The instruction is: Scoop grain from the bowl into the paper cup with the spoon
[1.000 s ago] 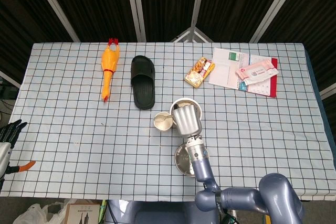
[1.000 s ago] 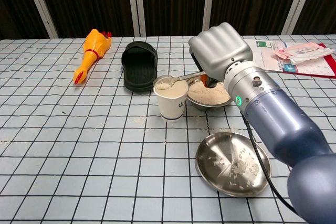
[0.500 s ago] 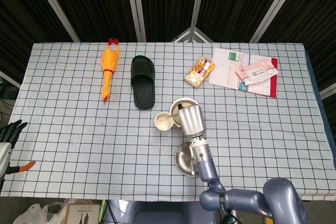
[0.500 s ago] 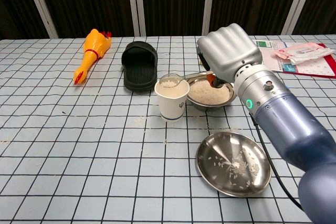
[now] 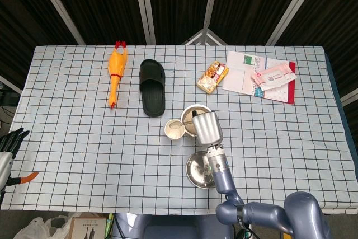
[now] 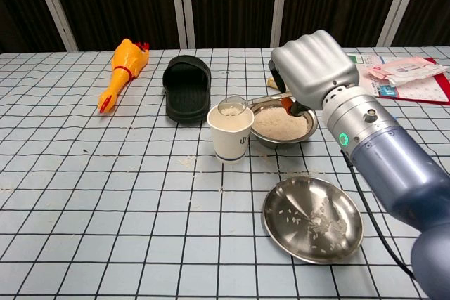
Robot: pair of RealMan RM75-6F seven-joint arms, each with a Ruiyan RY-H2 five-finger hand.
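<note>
Checked tabletop (image 6: 84, 194), carrying all items. Right hand (image 6: 313, 68): fingers curled around the spoon (image 6: 242, 105) handle, held above the grain bowl (image 6: 281, 126). Black slipper (image 6: 186, 86): well to the hand's left. Yellow rubber chicken (image 6: 121, 72): further left, beyond the slipper. Open notebook (image 5: 246, 71) with a wipes packet (image 5: 273, 74): far side of the hand, well apart. Empty steel dish (image 6: 311, 218), a few stray grains inside: near side of the hand. Grain bowl: directly beneath the hand. Paper cup (image 6: 230, 135): just left of the bowl, touching or nearly so. Spoon: bowl end over the cup's mouth, holding grain. Left hand (image 5: 10, 141): at the tabletop's left edge, fingers spread, holding nothing.
</note>
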